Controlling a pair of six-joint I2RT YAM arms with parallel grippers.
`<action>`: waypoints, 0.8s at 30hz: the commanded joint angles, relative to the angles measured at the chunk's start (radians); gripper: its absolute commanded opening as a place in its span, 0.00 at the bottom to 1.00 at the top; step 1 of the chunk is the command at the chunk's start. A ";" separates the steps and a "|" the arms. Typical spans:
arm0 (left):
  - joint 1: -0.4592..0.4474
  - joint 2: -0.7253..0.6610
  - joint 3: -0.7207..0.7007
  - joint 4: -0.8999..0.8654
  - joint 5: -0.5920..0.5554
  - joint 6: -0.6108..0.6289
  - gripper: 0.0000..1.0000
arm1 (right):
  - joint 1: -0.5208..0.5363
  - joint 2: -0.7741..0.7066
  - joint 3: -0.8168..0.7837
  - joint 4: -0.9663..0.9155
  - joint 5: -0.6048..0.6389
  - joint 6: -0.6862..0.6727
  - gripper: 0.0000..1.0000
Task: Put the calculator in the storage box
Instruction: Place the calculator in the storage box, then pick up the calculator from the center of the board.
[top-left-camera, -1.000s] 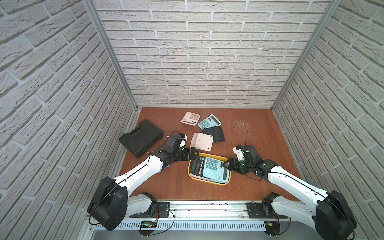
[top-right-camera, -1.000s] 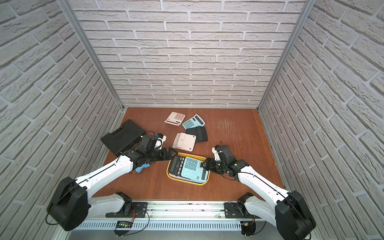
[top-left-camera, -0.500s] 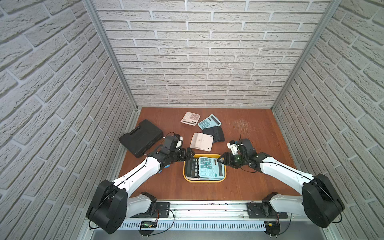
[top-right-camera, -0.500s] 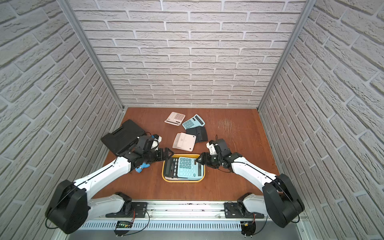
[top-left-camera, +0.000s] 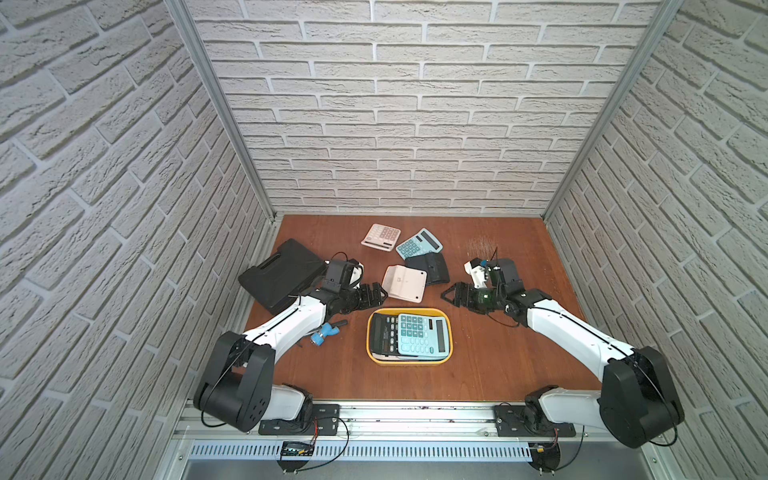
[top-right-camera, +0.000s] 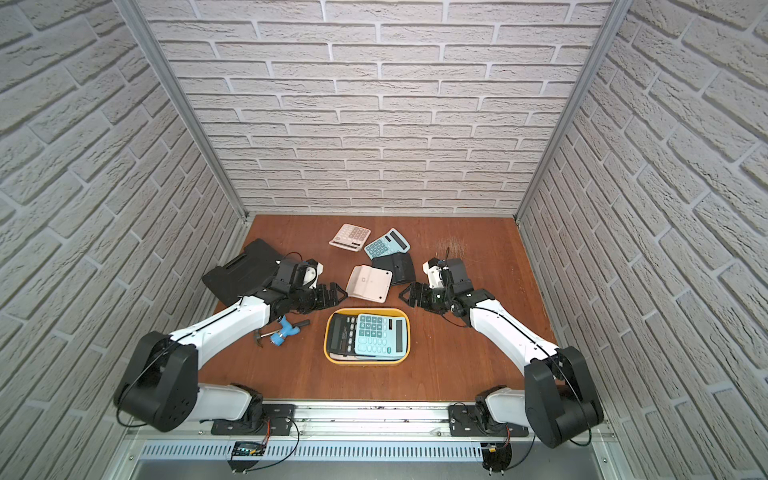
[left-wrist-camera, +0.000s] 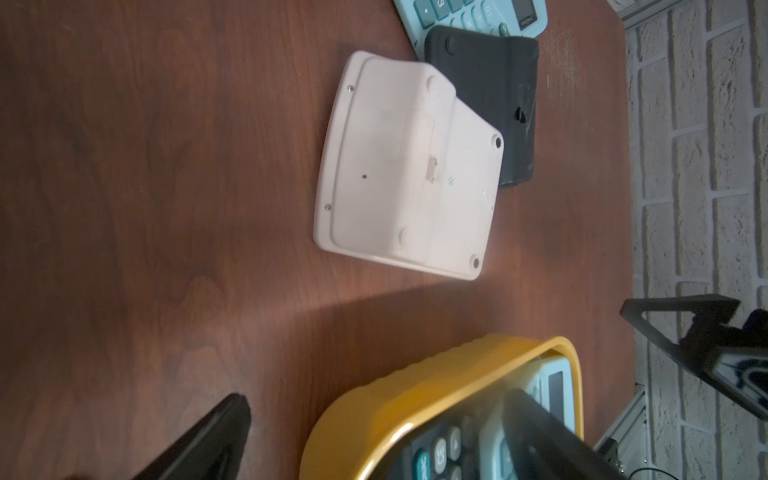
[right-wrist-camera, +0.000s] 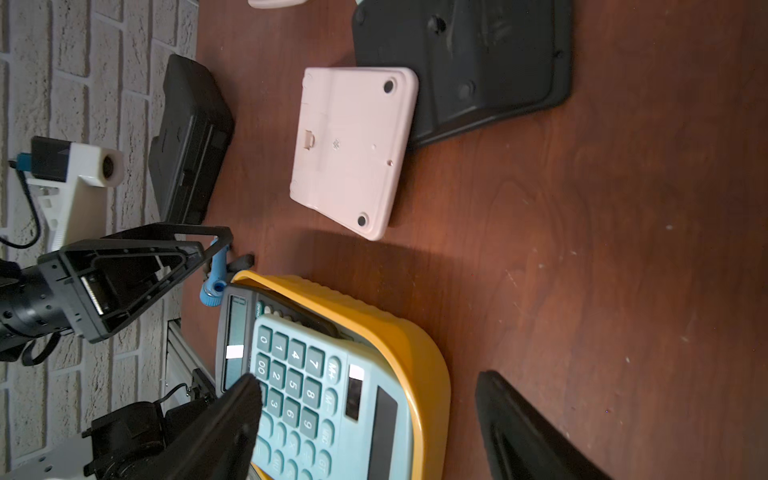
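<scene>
Storage box: the yellow storage box (top-left-camera: 368, 345) is seen in both top views (top-right-camera: 325, 345) at the table's near middle, between the two arms
Contents: a teal calculator (top-left-camera: 422, 334) is laid keys up, overlapping a black calculator (top-left-camera: 383, 332); both are contained within the rim
Left gripper: the left gripper (top-left-camera: 379, 296) is held just beyond the box's far left corner; its jaws are spread wide and nothing is gripped
Right gripper: the right gripper (top-left-camera: 449, 296) is held off the far right corner, apart from the rim; it is spread wide and empty
Wrist views only: the teal calculator's digits (right-wrist-camera: 299, 374) are legible; the screws and battery door of the face-down pale calculator (left-wrist-camera: 407, 166) are shown
Top views only: the pinkish calculator (top-left-camera: 380, 237) by the back wall is shown whole
Changed: a second ago the box was skewed, with the right gripper at its right rim; it is now squared to the table edge, and that gripper has been drawn back and widened
</scene>
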 joint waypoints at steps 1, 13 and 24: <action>0.021 0.070 0.060 0.074 0.064 0.009 0.98 | -0.005 0.073 0.034 0.088 -0.068 -0.016 0.85; 0.067 0.311 0.150 0.165 0.165 -0.006 0.98 | 0.008 0.315 0.089 0.318 -0.194 0.092 0.78; 0.056 0.419 0.181 0.213 0.203 -0.023 0.98 | 0.047 0.472 0.162 0.381 -0.206 0.131 0.71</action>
